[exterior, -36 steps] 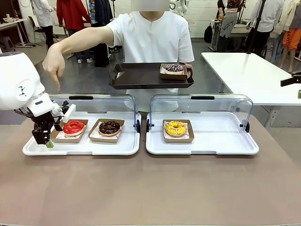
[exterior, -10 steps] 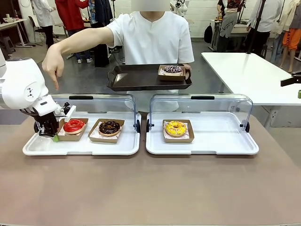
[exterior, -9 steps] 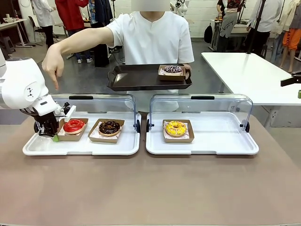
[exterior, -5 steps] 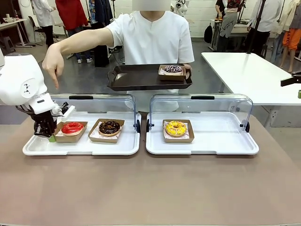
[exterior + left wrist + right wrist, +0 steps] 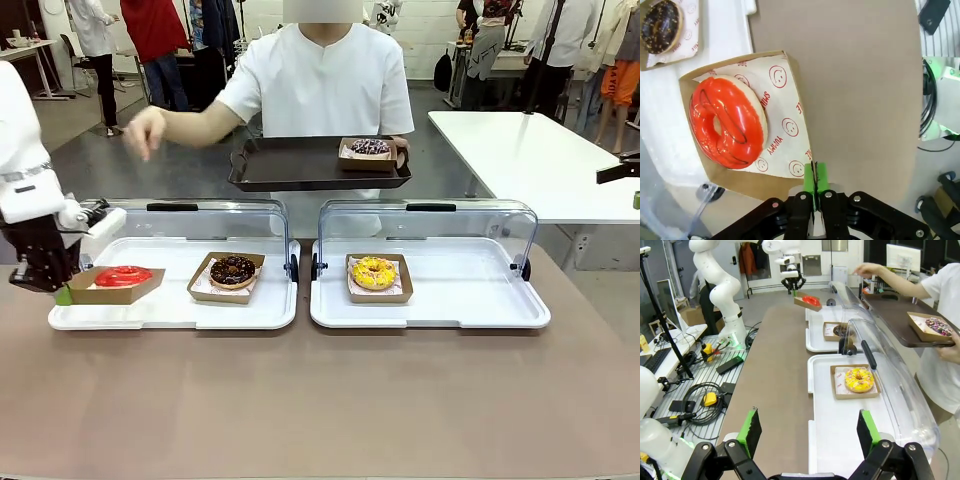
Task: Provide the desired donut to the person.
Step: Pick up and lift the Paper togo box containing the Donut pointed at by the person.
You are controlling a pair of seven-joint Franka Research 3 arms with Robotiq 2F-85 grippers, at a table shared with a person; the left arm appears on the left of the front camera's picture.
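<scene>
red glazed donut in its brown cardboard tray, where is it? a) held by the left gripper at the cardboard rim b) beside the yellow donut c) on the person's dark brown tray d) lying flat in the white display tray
A: the left gripper is shut on the rim of the brown cardboard tray, holding the red glazed donut partly out over the brown table.

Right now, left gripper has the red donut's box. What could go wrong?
1. The left gripper pinches only one edge of the cardboard box; it could sag or twist and the red donut slide off.
2. The raised clear lid stands between it and the person's tray; the box may clip it.
</scene>
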